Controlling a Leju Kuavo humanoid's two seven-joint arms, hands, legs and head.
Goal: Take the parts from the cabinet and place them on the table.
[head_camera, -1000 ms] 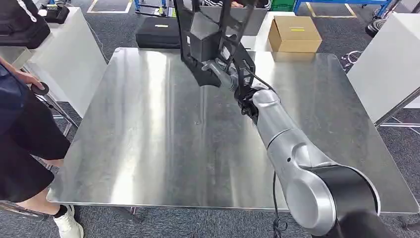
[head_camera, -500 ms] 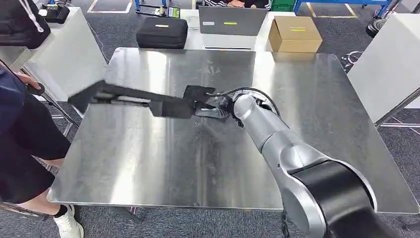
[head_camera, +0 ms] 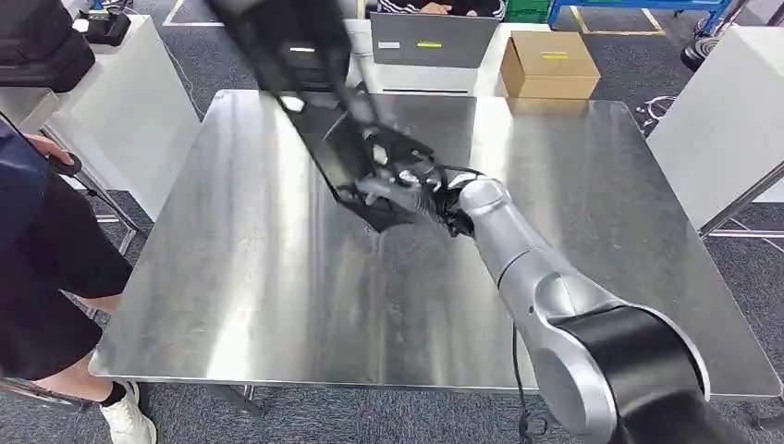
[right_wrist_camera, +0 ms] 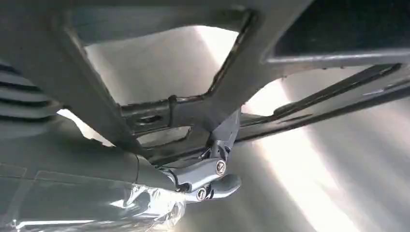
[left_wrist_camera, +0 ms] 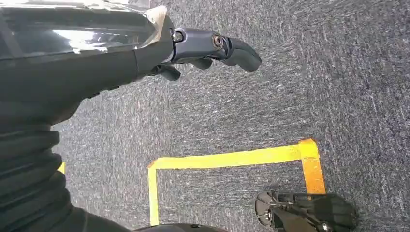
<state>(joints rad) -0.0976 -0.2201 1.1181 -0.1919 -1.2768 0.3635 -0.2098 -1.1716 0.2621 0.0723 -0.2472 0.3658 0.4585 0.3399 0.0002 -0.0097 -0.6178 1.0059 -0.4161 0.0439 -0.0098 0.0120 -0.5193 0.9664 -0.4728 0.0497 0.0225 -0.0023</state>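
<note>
A long black frame-like part (head_camera: 310, 92) slants from above the middle of the steel table (head_camera: 277, 305) up toward the far left. My right hand (head_camera: 407, 185) grips its lower end, a little above the table top. The right wrist view shows the part's black bars (right_wrist_camera: 232, 82) crossing close in front of my fingers (right_wrist_camera: 208, 174), with the shiny table behind. Whether the part touches the table I cannot tell. My left hand (left_wrist_camera: 208, 46) hangs over grey carpet with its fingers loose and nothing in them.
A person (head_camera: 37, 231) stands at the table's left edge. Beyond the far edge are a cardboard box (head_camera: 550, 63), a grey laptop (head_camera: 430, 39) and a black case (head_camera: 310, 60). White tables flank it on the left (head_camera: 129, 111) and the right (head_camera: 730, 120).
The part stood upright at the far side, then lay out flat to the left, and has now swung up toward the far left. My right hand stays closed on it.
</note>
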